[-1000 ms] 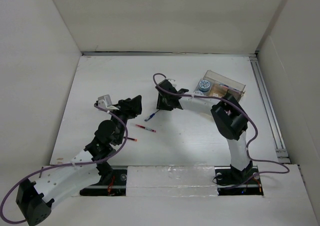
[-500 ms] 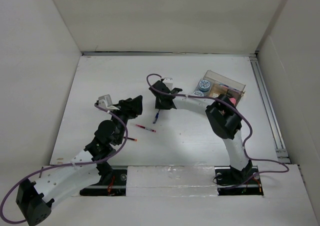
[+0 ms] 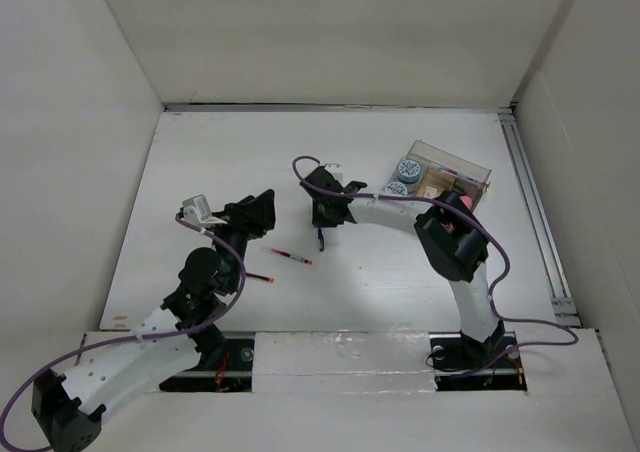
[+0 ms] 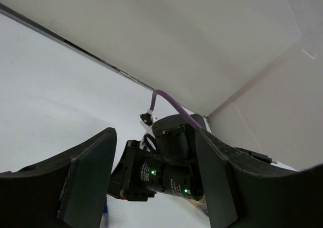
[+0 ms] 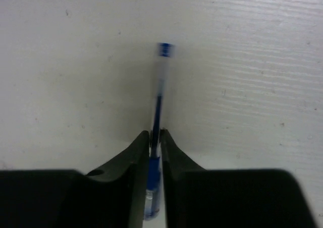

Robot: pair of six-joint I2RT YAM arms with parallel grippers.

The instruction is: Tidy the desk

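Note:
The desk (image 3: 200, 172) is a white tabletop. My right gripper (image 3: 322, 219) is near its middle, shut on a blue pen (image 3: 321, 240). In the right wrist view the blue pen (image 5: 158, 99) sticks out forward from between the closed fingertips of the gripper (image 5: 155, 134), close over the desk (image 5: 252, 61). A red pen (image 3: 291, 258) lies just left of it, and a second red pen (image 3: 258, 276) lies nearer the left arm. My left gripper (image 3: 262, 210) hovers left of the right one. It is open and empty (image 4: 154, 152), looking at the right wrist.
A clear plastic tray (image 3: 470, 168) stands at the back right and holds two tape rolls (image 3: 408, 168) and some small items. A metal rail (image 3: 528, 202) runs along the desk's right edge. White walls enclose the back and both sides.
My right gripper moved left over the blue pen and shut on it; the pen turned from slanted to pointing toward the near edge. My left gripper drew back slightly to the left.

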